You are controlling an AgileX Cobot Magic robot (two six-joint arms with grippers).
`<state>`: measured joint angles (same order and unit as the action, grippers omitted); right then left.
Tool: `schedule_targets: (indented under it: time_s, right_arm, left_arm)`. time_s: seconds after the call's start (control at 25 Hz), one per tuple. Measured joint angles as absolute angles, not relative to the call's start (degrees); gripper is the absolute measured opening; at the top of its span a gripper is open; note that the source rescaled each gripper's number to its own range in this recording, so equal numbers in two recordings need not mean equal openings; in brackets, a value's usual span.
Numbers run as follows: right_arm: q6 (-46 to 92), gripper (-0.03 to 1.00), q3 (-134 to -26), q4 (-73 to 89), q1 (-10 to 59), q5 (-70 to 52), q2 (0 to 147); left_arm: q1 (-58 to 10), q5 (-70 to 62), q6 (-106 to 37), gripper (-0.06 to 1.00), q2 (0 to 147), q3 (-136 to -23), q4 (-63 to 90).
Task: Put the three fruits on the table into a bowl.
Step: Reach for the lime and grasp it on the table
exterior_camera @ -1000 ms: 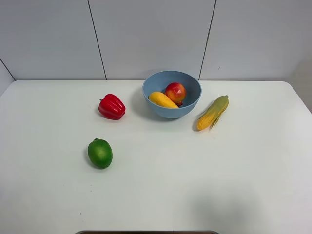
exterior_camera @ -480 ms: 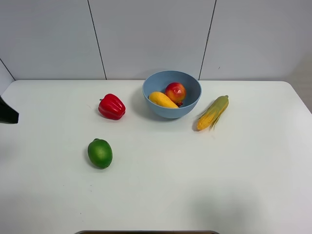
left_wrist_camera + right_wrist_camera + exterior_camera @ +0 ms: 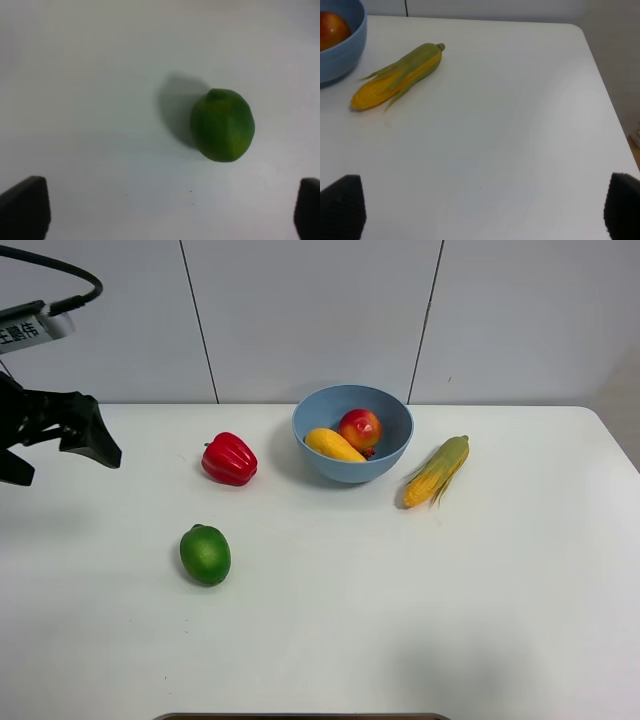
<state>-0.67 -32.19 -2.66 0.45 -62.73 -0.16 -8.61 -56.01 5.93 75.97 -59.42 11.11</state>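
White table (image 3: 450, 590) carries the bowl (image 3: 350, 472), with pomegranate (image 3: 359, 428) and mango (image 3: 333, 445) inside: two of three placed. Outstanding: lime (image 3: 205, 554), on the surface. Both left gripper (image 3: 166, 212) and right gripper (image 3: 482, 207) spread, empty.

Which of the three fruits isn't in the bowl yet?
The green fruit lies on the table; the mango and pomegranate sit inside the blue bowl.

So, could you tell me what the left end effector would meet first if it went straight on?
Probably bare table, with the green lime-like fruit just off its line; depth is unclear.
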Motion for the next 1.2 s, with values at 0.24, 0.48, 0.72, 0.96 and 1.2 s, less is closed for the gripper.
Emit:
schedule_targets:
  time_s: [0.24, 0.48, 0.72, 0.96, 1.2]
  right_arm:
    - [-0.7, 0.89, -32.2, -2.7, 0.5, -62.7, -0.2]
    - [-0.7, 0.89, -32.2, -2.7, 0.5, -62.7, -0.2]
    - [-0.7, 0.89, -32.2, -2.7, 0.5, -62.7, -0.2]
    - [-0.7, 0.89, -32.2, -2.7, 0.5, -62.7, -0.2]
    - [-0.7, 0.89, -32.2, -2.7, 0.5, -62.7, -0.2]
  left_arm:
    - [-18.4, -53.0, 18.0, 1.00, 81.5, -59.7, 7.1]
    - [-25.2, -49.3, 24.5, 1.00, 88.0, -59.7, 6.5]
    - [-28.6, -46.9, 28.3, 1.00, 94.0, -59.7, 6.1]
    - [-29.1, -45.8, 29.4, 1.00, 98.7, -59.8, 6.1]
    - [-29.1, -42.8, 29.5, 1.00, 101.6, -59.8, 6.1]
